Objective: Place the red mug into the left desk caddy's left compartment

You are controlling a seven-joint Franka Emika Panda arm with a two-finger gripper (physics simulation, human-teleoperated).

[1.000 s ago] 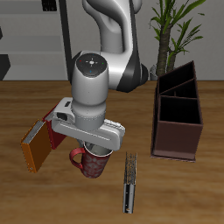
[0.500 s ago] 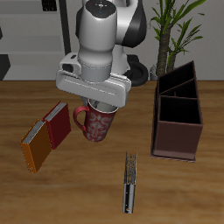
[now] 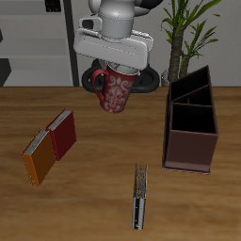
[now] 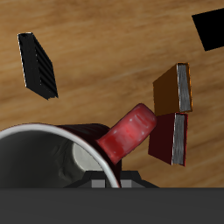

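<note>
The mug (image 3: 114,89) now hangs high above the tabletop (image 3: 94,198), lifted clear of the books (image 3: 50,146). The fingers, largely hidden, seem to pinch its rim. Next: carry it across to the caddy (image 3: 192,120).

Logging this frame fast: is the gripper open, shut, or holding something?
Gripper: shut on the red mug, held in the air above the table.

Arm's the usual glossy white-and-light-grey shell — fat rounded segments with dark grey joints between them. The gripper (image 3: 113,66) body is a flat, wide pale block with rounded edges — underside shaded grey.
</note>
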